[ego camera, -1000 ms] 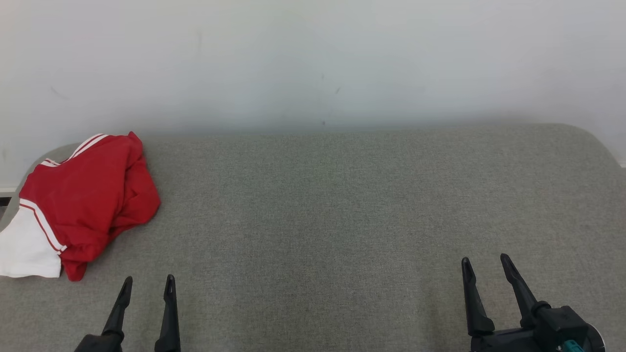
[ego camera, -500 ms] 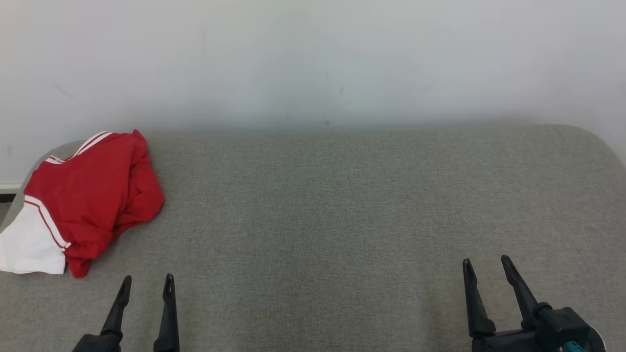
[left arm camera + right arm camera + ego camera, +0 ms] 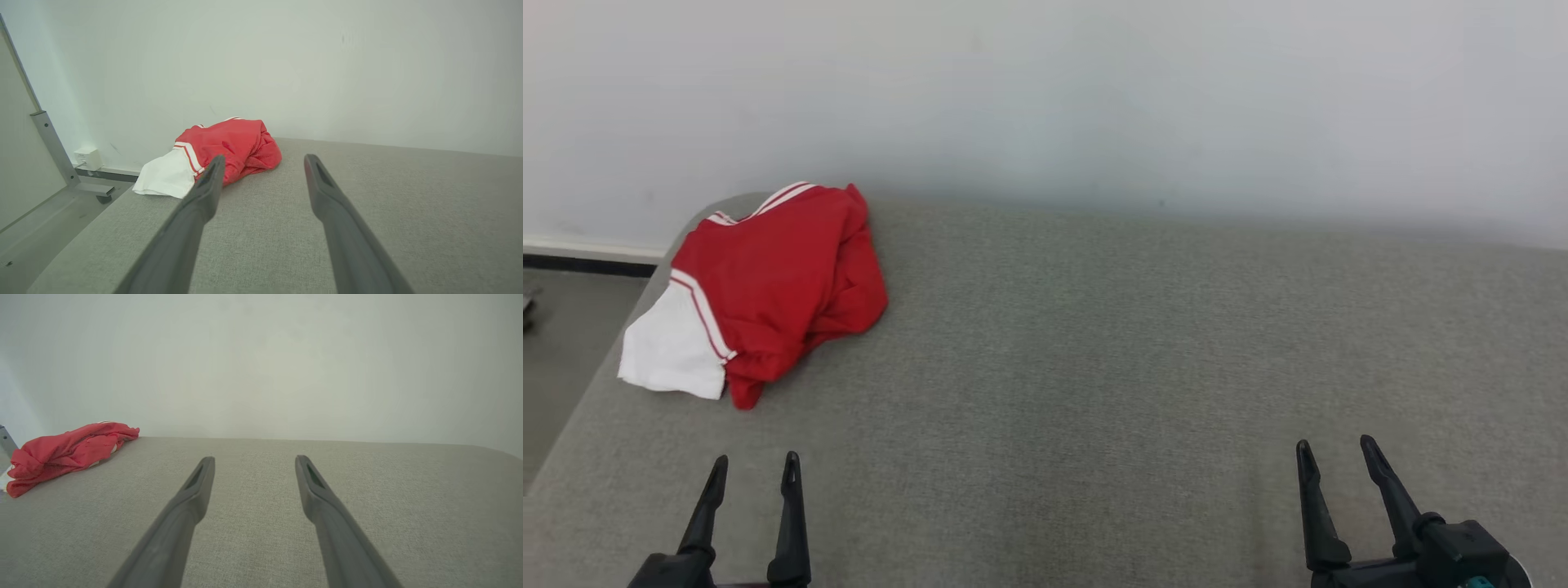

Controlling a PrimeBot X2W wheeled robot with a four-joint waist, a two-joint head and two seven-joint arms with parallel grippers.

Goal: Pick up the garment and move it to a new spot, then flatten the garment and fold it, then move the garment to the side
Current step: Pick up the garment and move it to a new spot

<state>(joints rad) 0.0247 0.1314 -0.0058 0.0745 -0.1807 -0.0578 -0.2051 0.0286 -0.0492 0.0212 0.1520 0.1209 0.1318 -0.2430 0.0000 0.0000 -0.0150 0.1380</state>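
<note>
You had the garment lying on the table, bunched in a loose heap at the table's far left corner, close to where the table met the wall. It was mostly red, with thin white stripes along one hem and a white panel spilling toward the table's left edge. The panel reached that edge, though you could not tell whether it hung over.

Your left gripper sat over the table's near left part, its fingers spread wide and released, with nothing between them. In the left wrist view those fingers pointed across the table toward the heap, and one fingertip overlapped the red cloth in the picture, yet it stood well short of it on the table. Your right gripper sat over the table's near right part, likewise splayed and empty, aimed at the table's far edge and well apart from the garment.

Off the table's left side a strip of floor showed, and a small white box sat low on the wall beyond that corner.
</note>
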